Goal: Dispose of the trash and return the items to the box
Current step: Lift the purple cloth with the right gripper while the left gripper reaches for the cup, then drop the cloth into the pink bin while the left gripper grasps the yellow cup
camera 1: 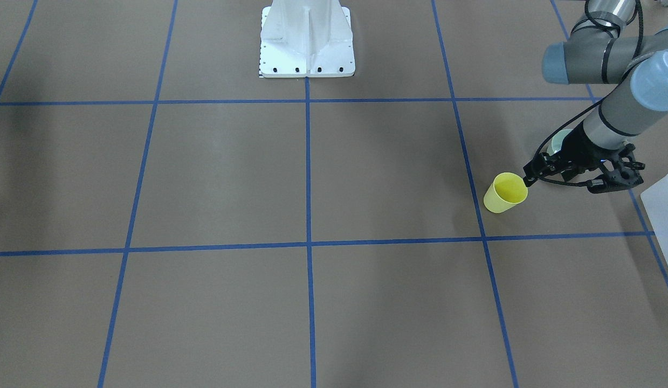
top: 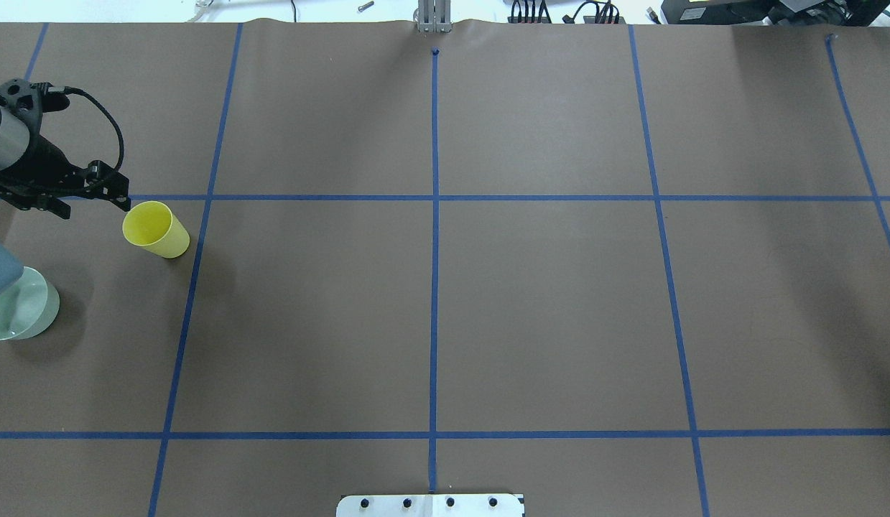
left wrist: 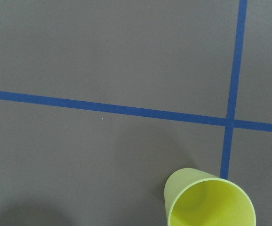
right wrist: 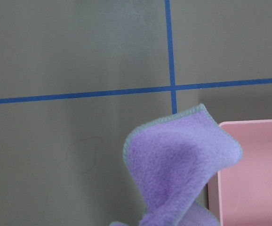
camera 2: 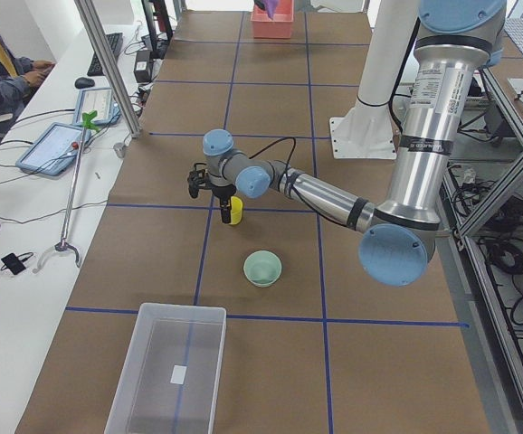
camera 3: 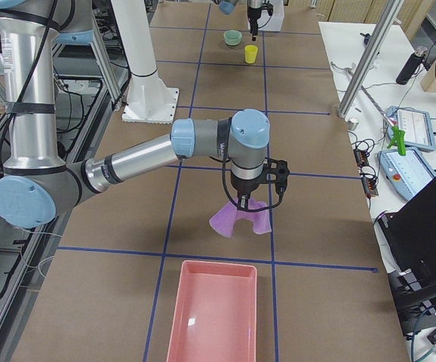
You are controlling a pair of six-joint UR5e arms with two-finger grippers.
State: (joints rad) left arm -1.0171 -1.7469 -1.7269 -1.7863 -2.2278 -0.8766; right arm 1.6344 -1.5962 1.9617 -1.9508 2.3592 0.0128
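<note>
the left gripper (top: 93, 208) hangs low over the table with its jaws spread wide and nothing between them. one finger (top: 121, 199) sits at the rim of the yellow cup (top: 156, 230), and whether it touches is not clear. the step in hand appears to be picking up this cup to return it to the clear box (camera 2: 198, 362).

1. shift the gripper toward the cup until the wall or rim lies between the fingers; at present the cup stands outside the jaws.
2. lower only as far as needed, because a push from the near finger would likely tip the cup.
3. close gently. the wall looks thin and may flex or slip.
4. lift straight up, clear of the green bowl (top: 28, 312) standing near it, before you carry toward the box at the table's left end.

the cup is plain yellow, tapered, upright with its mouth up, and empty. it stands on the brown table cover just beside a crossing of blue tape lines.

the right gripper (camera 3: 242, 197) is holding the purple cloth (camera 3: 239, 219), near the pink tray (camera 3: 214, 317). its jaws are closed on the cloth.
</note>
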